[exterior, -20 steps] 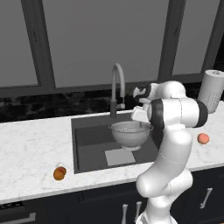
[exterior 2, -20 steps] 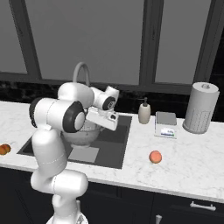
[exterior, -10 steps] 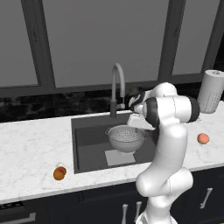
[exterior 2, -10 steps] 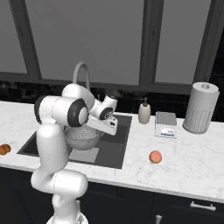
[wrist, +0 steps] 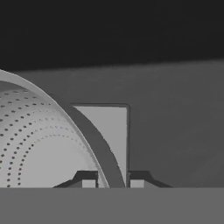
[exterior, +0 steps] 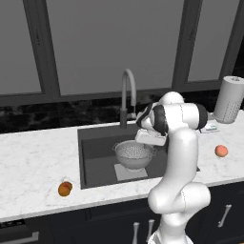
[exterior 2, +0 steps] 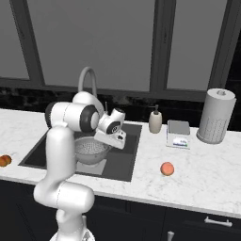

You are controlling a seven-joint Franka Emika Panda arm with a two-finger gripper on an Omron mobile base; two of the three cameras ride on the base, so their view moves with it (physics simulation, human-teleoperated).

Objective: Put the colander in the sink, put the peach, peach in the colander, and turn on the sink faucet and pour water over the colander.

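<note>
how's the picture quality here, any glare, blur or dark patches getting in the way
Left base view: even, flat lighting, no glare; the colander and both peaches read sharply. Right base view: equally clear, though the arm covers part of the colander. Hand view: dim and grey, upper part nearly black, yet the colander's holes stay crisp beside the gripper.

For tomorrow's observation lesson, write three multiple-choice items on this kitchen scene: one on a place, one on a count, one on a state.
1. Where is the colander?
A. Over the sink
B. On the counter
C. On the windowsill

2. How many peaches lie on the counter?
A. None
B. Two
C. Four

3. What is the gripper doing?
A. Hanging open
B. Shut on the colander's rim
C. Holding a peach

Answers:
1 A, it sits within the dark basin, above the pale square.
2 B, one peach lies left of the sink, one peach right.
3 B, the hand view shows a finger on each side of the rim.
</note>
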